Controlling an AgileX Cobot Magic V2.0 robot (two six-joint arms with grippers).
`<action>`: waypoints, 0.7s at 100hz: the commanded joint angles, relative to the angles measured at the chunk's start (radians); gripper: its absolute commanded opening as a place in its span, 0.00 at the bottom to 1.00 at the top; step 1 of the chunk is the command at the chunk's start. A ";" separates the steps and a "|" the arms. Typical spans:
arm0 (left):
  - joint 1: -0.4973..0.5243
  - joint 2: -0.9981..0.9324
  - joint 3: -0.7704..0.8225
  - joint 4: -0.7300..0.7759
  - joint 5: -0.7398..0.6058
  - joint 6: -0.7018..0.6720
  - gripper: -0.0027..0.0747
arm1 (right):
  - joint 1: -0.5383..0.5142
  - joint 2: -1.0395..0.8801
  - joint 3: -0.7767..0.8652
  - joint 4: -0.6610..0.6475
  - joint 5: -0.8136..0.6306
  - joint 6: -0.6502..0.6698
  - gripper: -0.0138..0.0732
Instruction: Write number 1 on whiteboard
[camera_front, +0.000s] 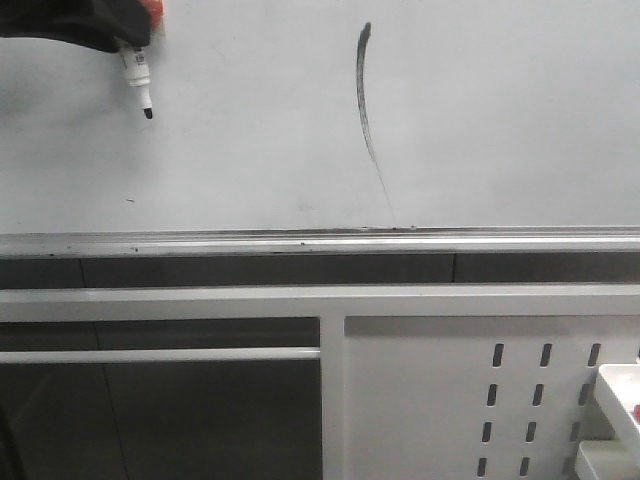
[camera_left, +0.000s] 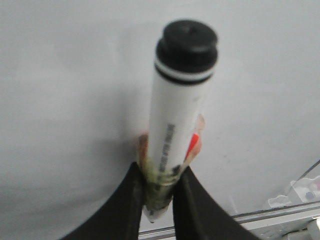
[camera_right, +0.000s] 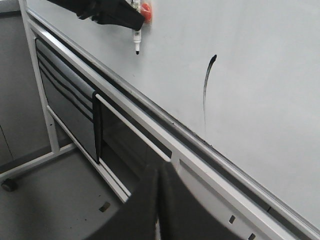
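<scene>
The whiteboard fills the upper part of the front view. The number 1 is a thin curved black stroke on it, thick at its upper end and fading toward the rail. Well to the left of the stroke, my left gripper is shut on a white marker whose black tip points down. In the left wrist view the fingers clamp the marker near its tip end. My right gripper is shut on nothing, low and away from the board; the stroke and marker show in its view.
A silver rail runs along the board's lower edge. Below it are white frame bars, dark panels and a white perforated metal panel. A white tray sits at the lower right. A stand's caster rests on the floor.
</scene>
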 joint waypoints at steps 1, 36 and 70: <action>0.024 0.029 -0.050 0.048 -0.177 -0.022 0.01 | -0.007 0.008 -0.021 -0.015 -0.076 0.000 0.10; 0.024 0.052 -0.076 0.072 -0.151 -0.022 0.01 | -0.007 0.008 -0.021 0.008 -0.076 0.000 0.10; 0.024 0.052 -0.076 0.104 -0.080 -0.022 0.02 | -0.007 0.008 -0.021 0.008 -0.076 0.000 0.10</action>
